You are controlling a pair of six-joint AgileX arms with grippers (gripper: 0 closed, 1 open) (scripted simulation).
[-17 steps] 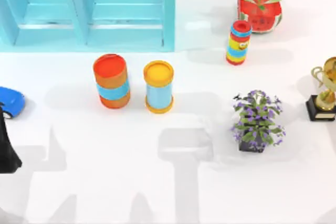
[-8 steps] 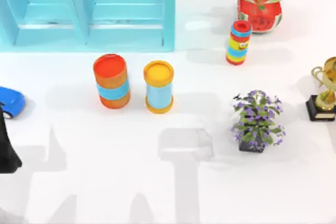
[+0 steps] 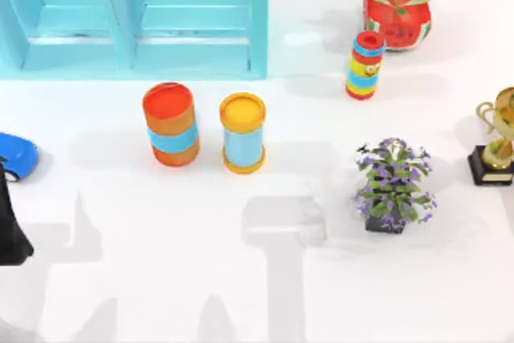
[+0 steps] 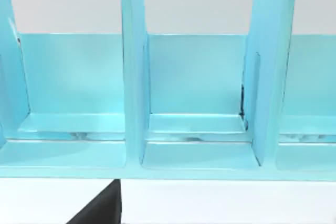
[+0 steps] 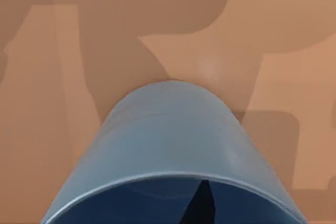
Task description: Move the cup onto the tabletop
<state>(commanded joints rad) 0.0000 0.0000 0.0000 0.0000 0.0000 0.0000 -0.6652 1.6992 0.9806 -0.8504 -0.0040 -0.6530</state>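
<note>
The blue cup (image 5: 173,140) looms close in the right wrist view, its round rim toward the camera. One dark finger (image 5: 202,206) of my right gripper (image 5: 201,192) reaches inside that rim, so the gripper is shut on the cup's wall. Under the cup lies a flat surface (image 5: 42,77) crossed by arm shadows. The white tabletop (image 3: 161,263) spreads across the top view. My left arm (image 3: 11,226) stays parked at the table's left edge, and a dark bit of its gripper (image 4: 100,212) shows in the left wrist view.
A turquoise cabinet (image 3: 136,18) stands at the back left. In the middle stand an orange cylinder with a blue band (image 3: 170,124) and a yellow-topped light-blue cylinder (image 3: 242,132). A purple plant (image 3: 392,185), striped bottle (image 3: 365,65), watermelon pot (image 3: 397,12), trophy (image 3: 496,138) and blue toy car (image 3: 14,155) surround them.
</note>
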